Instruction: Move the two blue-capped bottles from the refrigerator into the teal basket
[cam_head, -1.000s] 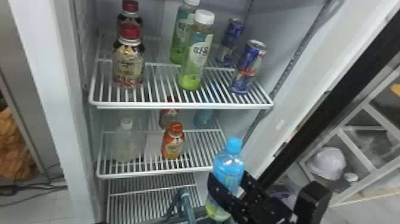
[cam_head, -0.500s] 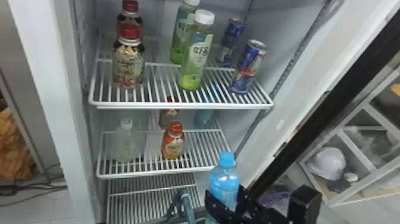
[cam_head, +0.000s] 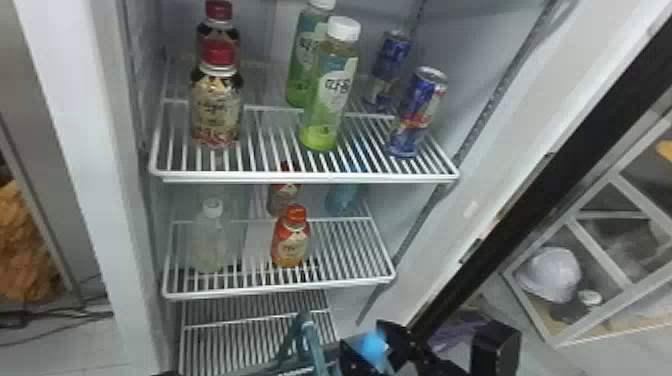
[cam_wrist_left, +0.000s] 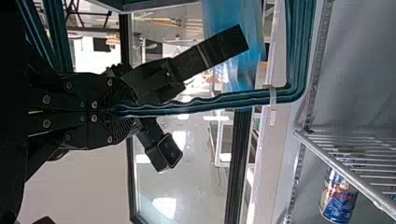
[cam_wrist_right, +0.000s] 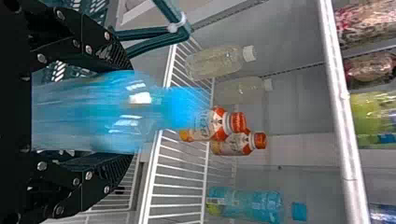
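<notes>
bottle (cam_wrist_right: 88, 112) is hanging near the basket handle (cam_head: 314, 345) — the right gripper (cam_head: 372, 348) is pinching it between its jaws. the left gripper (cam_wrist_left: 127, 111) is pressing its jaws together on the handle. another blue-capped bottle (cam_head: 342, 198) is standing toward the back of the middle shelf (cam_head: 280, 289).

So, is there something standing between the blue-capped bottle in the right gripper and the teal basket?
The raised handle of the basket, held by the left gripper, is left of the bottle in the head view and might be in the way. Nothing else visible seems to block the path.
</notes>
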